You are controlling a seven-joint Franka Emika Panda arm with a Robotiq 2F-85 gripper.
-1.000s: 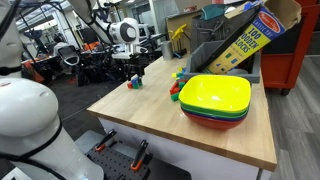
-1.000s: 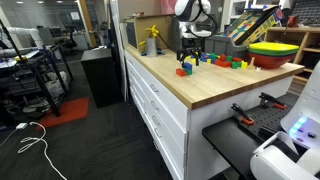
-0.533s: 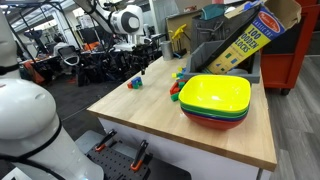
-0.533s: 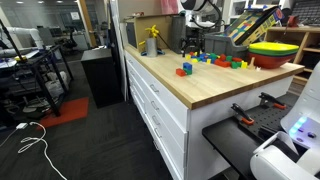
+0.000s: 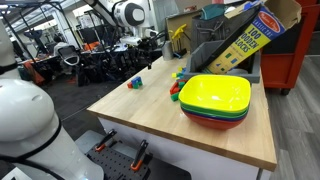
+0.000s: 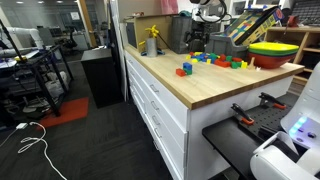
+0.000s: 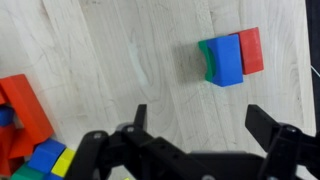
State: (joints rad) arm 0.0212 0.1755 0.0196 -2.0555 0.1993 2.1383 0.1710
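A: Tool status?

B: The tool (image 7: 198, 128) hangs above the surface (image 7: 120, 60) with jaws spread wide and nothing between them.

A: Nearest items?

B: A small stack of blue, green and red blocks (image 7: 230, 57) lies apart on the surface; a larger block cluster (image 7: 25, 135) sits at the frame edge.

A: Clearance?

B: Bare wood separates both groups. The stacked bowls (image 5: 215, 100) stand well apart, near the surface edge.

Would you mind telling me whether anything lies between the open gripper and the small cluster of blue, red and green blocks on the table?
Nothing visible does: in the wrist view only bare table separates the gripper from the block cluster.
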